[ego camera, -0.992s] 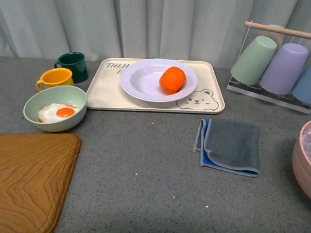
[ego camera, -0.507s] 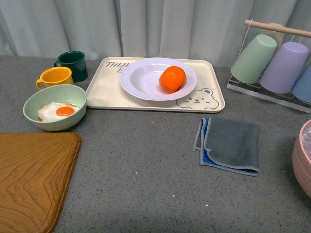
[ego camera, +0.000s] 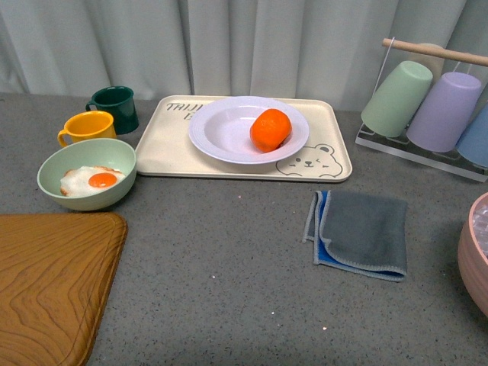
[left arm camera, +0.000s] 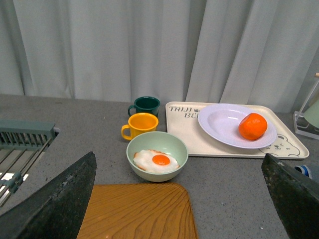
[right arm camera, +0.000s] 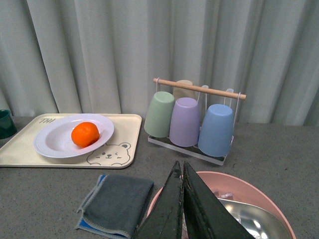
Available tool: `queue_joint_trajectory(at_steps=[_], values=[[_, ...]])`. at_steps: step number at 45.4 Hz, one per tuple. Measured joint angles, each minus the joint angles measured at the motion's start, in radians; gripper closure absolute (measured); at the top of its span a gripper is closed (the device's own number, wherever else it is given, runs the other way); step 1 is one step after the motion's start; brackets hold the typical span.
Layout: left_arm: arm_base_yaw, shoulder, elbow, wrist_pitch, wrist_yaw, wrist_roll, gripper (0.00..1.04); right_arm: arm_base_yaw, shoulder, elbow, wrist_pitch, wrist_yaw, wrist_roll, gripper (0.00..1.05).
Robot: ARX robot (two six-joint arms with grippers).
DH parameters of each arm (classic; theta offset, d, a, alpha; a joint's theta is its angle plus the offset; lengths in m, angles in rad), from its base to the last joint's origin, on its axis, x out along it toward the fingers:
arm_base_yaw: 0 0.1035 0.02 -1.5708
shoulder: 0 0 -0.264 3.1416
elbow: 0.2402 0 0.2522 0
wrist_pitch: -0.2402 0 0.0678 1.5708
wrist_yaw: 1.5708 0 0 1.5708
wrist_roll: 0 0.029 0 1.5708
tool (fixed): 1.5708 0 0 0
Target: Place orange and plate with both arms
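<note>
Orange (ego camera: 271,129) sits inside plate (ego camera: 225,130), at 3 o'clock of plate centre, touching its inner wall. Plate rests on cream bear tray (ego camera: 164,145), at 12 o'clock of table in front view. We see no arm in front view. Left gripper (left arm camera: 179,199): fingers spread wide, holding nothing. Right gripper (right arm camera: 182,199): fingers pressed together, nothing between them, above pink bowl (right arm camera: 259,191). Green bowl (ego camera: 114,164) with fried egg (ego camera: 90,181) lies at 9 o'clock of tray.
</note>
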Motion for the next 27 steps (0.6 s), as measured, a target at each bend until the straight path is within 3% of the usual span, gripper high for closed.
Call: queue_joint_trajectory(at_steps=[4, 21, 27], values=[[0.000, 0.000, 0.000, 0.000, 0.000, 0.000, 0.07, 0.000, 0.000, 0.000, -0.001, 0.000, -0.001, 1.01], [0.000, 0.000, 0.000, 0.000, 0.000, 0.000, 0.07, 0.000, 0.000, 0.000, -0.002, 0.000, -0.001, 0.26], [0.000, 0.000, 0.000, 0.000, 0.000, 0.000, 0.07, 0.000, 0.000, 0.000, -0.001, 0.000, 0.000, 0.07]])
